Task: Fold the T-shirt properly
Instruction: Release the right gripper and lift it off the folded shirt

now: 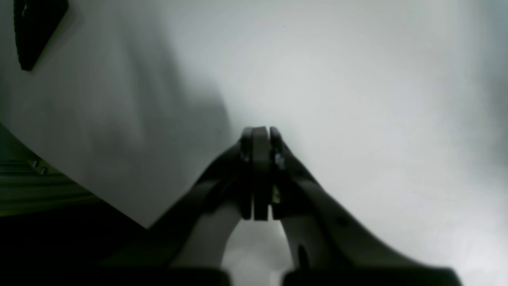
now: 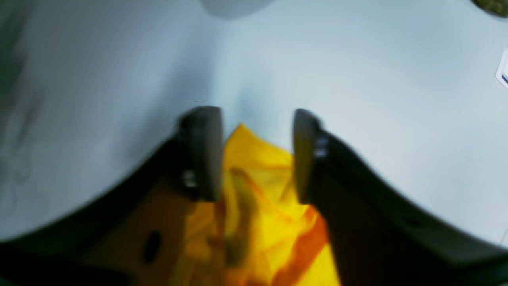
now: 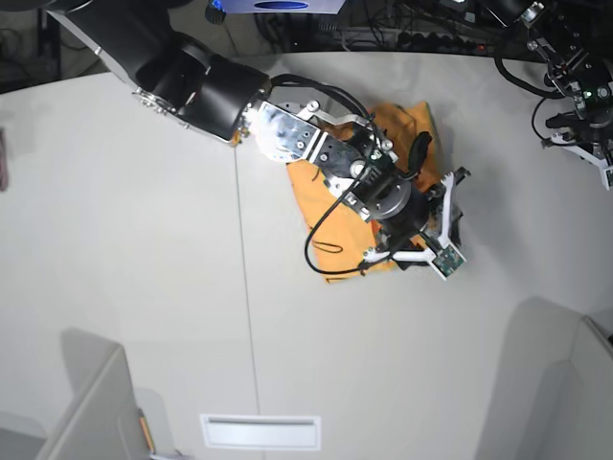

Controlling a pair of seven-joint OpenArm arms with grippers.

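The light-orange T-shirt (image 3: 326,196) lies bunched on the white table (image 3: 144,249), right of the middle, largely covered by my right arm. My right gripper (image 3: 436,225) is at the shirt's right edge. In the right wrist view the right gripper (image 2: 254,155) is open, and crumpled orange-yellow shirt cloth (image 2: 258,198) sits between the fingers near their base, with bare table beyond the tips. My left gripper (image 1: 260,133) is shut and empty above bare table. In the base view it (image 3: 592,144) is at the far right edge, away from the shirt.
A small pinkish cloth (image 3: 3,158) lies at the table's far left edge. Grey panels (image 3: 86,402) stand at the front corners, and a white slot (image 3: 261,431) sits at the front. Cables and equipment (image 3: 383,29) line the back. The table's edge (image 1: 99,198) shows in the left wrist view.
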